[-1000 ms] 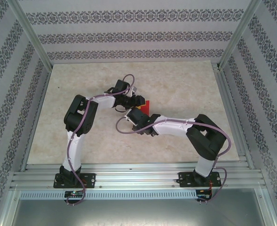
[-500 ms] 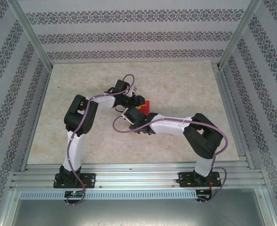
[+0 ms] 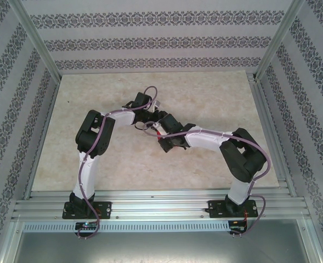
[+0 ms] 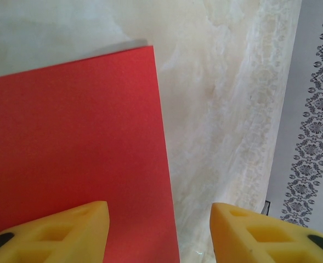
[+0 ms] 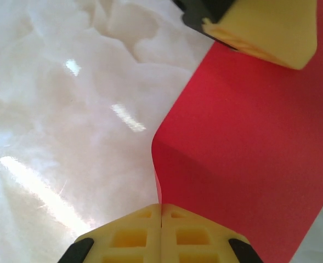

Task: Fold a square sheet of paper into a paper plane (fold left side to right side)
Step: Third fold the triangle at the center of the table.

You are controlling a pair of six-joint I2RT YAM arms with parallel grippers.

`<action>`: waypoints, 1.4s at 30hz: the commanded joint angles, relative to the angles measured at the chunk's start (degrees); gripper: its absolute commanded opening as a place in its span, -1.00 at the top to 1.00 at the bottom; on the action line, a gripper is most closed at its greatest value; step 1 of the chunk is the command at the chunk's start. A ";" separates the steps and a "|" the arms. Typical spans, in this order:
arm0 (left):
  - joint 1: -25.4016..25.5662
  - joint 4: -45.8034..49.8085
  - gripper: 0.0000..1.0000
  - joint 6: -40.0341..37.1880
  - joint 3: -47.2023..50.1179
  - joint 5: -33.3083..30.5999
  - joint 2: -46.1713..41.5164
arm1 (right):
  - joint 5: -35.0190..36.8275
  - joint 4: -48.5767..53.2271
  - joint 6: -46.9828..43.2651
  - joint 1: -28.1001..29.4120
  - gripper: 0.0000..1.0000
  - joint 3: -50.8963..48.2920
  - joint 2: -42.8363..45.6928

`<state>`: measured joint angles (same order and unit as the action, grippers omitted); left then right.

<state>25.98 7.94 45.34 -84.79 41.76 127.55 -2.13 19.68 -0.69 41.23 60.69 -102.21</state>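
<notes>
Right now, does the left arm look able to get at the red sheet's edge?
Probably yes: the left gripper hangs open astride the sheet of paper's edge, with nothing between them. The right gripper is shut on the sheet elsewhere.

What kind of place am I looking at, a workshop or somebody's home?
Probably a lab test cell, not a home: a left arm and right arm bolted to an aluminium rail, a marble-look tabletop, and patterned backdrop panels in a metal frame.

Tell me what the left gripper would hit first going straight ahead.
Probably the sheet of paper, with the table beside it: the open left gripper straddles the sheet's edge. Depth is unclear.
</notes>
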 commanded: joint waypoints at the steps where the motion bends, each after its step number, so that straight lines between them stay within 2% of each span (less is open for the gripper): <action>1: 0.62 4.16 -0.05 -2.51 -0.42 -2.87 3.77 | -11.17 -3.59 4.01 -3.68 1.00 -1.99 1.65; 8: 1.04 5.99 -0.04 -3.38 -1.98 -3.17 4.82 | -23.91 -5.09 4.80 -10.71 1.00 -1.14 -0.13; 13: 1.19 7.59 -0.03 -4.15 -3.11 -3.81 5.39 | -29.51 -4.43 4.96 -13.49 1.00 0.56 -2.64; 30: 1.29 9.19 0.03 -5.02 -4.12 -4.34 6.22 | -35.56 -2.75 6.63 -20.54 1.00 4.87 -7.87; 42: 1.38 10.07 0.04 -5.50 -4.68 -4.41 6.34 | -33.57 -0.10 6.70 -22.21 1.00 6.56 -9.91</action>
<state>26.39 13.89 42.02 -90.08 41.28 130.04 -35.68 19.11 5.17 19.70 65.65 -111.33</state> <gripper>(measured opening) 0.479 0.043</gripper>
